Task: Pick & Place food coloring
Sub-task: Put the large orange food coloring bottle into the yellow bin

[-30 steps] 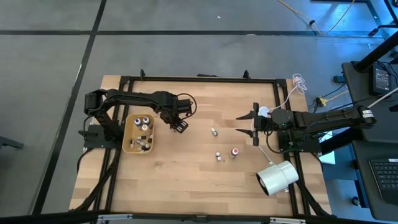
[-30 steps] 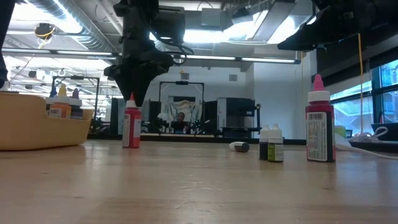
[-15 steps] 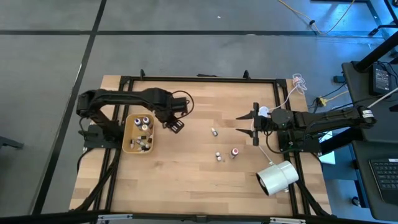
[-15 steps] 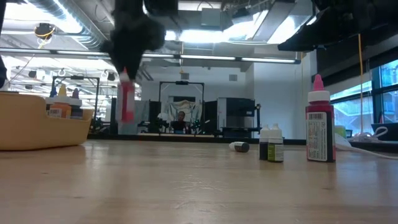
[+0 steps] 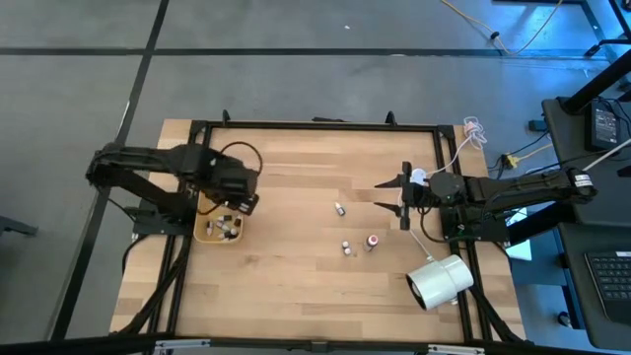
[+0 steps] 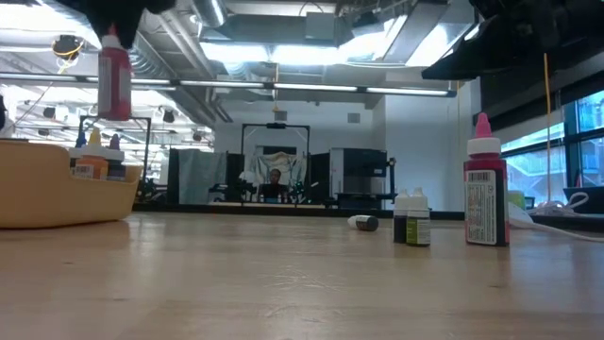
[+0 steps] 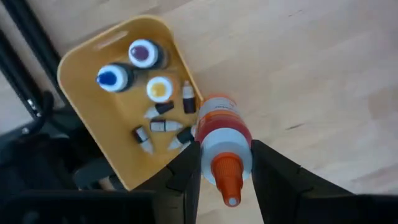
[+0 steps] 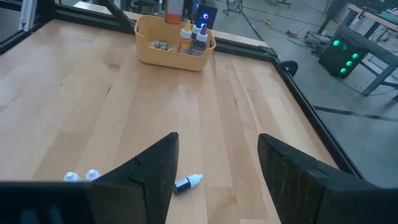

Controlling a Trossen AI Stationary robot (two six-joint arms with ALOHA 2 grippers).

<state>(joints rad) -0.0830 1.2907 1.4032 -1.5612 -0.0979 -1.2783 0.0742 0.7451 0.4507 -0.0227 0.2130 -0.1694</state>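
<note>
So the left gripper (image 7: 225, 167) is clamped on a red food coloring bottle (image 7: 222, 134) with an orange tip, fingers pinching it on both sides just behind the nozzle. It hangs in the air right over the near edge of the tan tray (image 7: 81, 53); in the low view the red bottle (image 6: 114, 71) hangs well above the tray (image 6: 57, 194). Under and just ahead of the gripper, the tray holds three upright bottles (purple, blue and yellow tops) and a handful of tiny dropper bottles (image 7: 163, 126) lying flat.

The right gripper (image 5: 403, 202) sits partly open with nothing in it, well apart from the tray. Just ahead of it lies one small dropper bottle (image 8: 187, 182) on its side, with two more (image 5: 346, 247) and a red-capped bottle (image 5: 372, 241) nearby on the wooden table (image 5: 315, 276). A big white cylinder (image 5: 440, 281) lies off beside that arm.
</note>
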